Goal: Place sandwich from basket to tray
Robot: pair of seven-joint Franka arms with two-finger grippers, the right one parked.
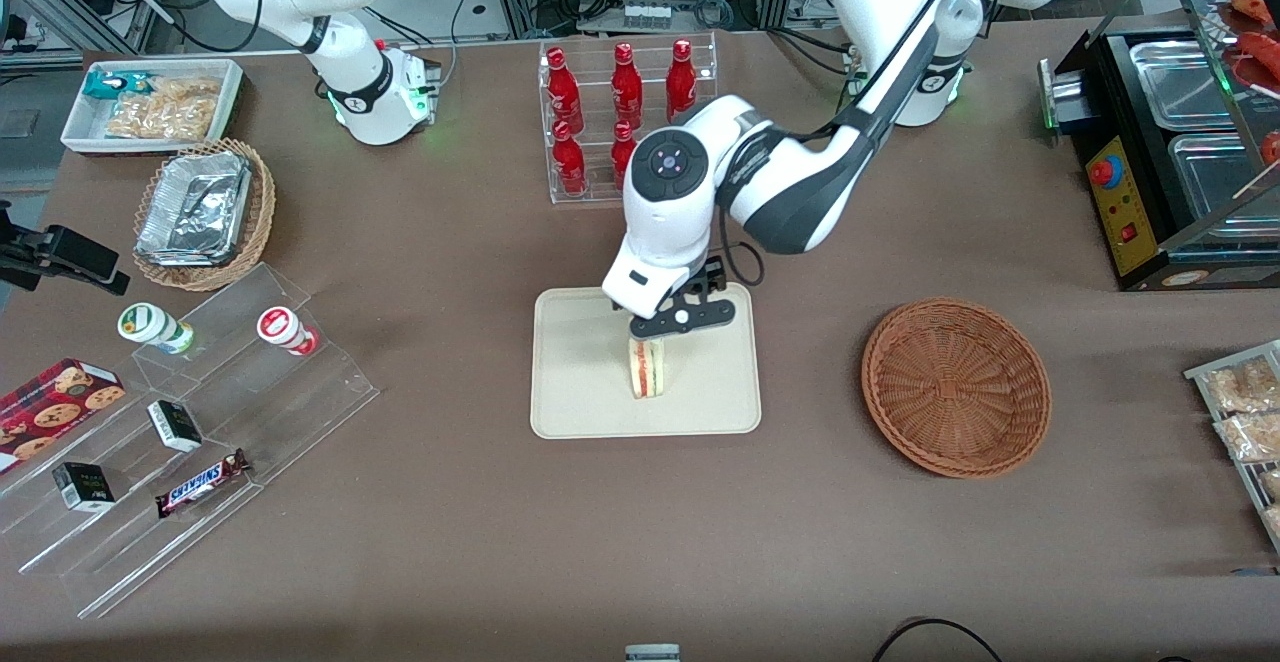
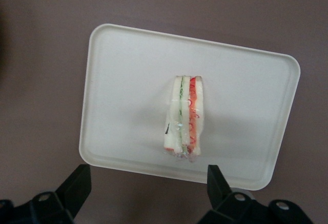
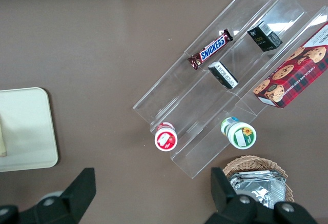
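Sandwich (image 1: 647, 370) on tray (image 1: 575, 407); gripper (image 1: 668, 330) above.

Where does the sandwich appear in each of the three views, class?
Front view: the sandwich stands on edge on the tray, just under the end effector.
Left wrist view: sandwich mid-tray, end effector open above it.
Right wrist view: only its sliver shows at the frame edge.
Shared landmark: the tray.

A: Legible text? "SNICKERS" was printed on the candy bar (image 3: 210, 48) lying on the clear stepped display (image 3: 246, 39).

B: Confirmed. Red cookie box (image 3: 292, 70) lettering was too small to read; gripper (image 1: 655, 339) was unmarked.
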